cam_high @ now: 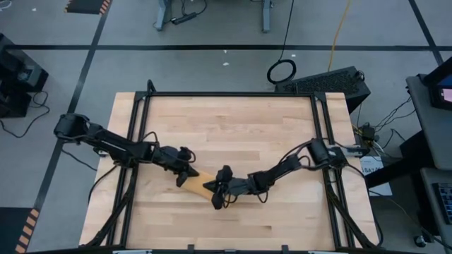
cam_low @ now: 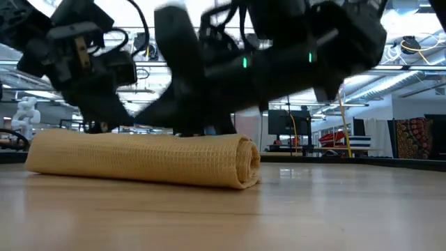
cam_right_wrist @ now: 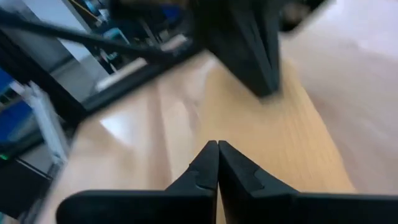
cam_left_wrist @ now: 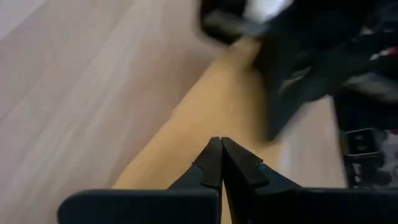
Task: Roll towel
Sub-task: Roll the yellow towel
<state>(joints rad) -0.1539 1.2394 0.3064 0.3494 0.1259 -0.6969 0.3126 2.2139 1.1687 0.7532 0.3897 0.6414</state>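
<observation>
The orange-yellow towel (cam_high: 200, 183) lies on the wooden table (cam_high: 233, 127) as a tight roll, its long side down. Its spiral end (cam_low: 245, 162) shows in the low view. My left gripper (cam_high: 186, 177) is shut over the roll's left end. My right gripper (cam_high: 216, 195) is shut over the roll's middle. Each wrist view looks along its shut fingers onto the towel (cam_left_wrist: 211, 106) (cam_right_wrist: 267, 137), with the other arm's gripper beyond. My left gripper comes slanting down from the table's left, its shut fingertips (cam_left_wrist: 217, 144) at the top of the roll near its left end (cam_low: 97, 134). The roll's crest hides the tips, so I cannot tell if they touch. My right gripper comes slanting down from the table's right, its shut fingertips (cam_right_wrist: 217, 147) at the top of the roll near its middle. The roll's crest hides the tips here too, so I cannot tell if they touch.
Black frame rails (cam_high: 233, 94) run along the table's far edge and both sides. Bare wood lies on all sides of the roll. Cables and equipment stand off the table at the right (cam_high: 367, 141).
</observation>
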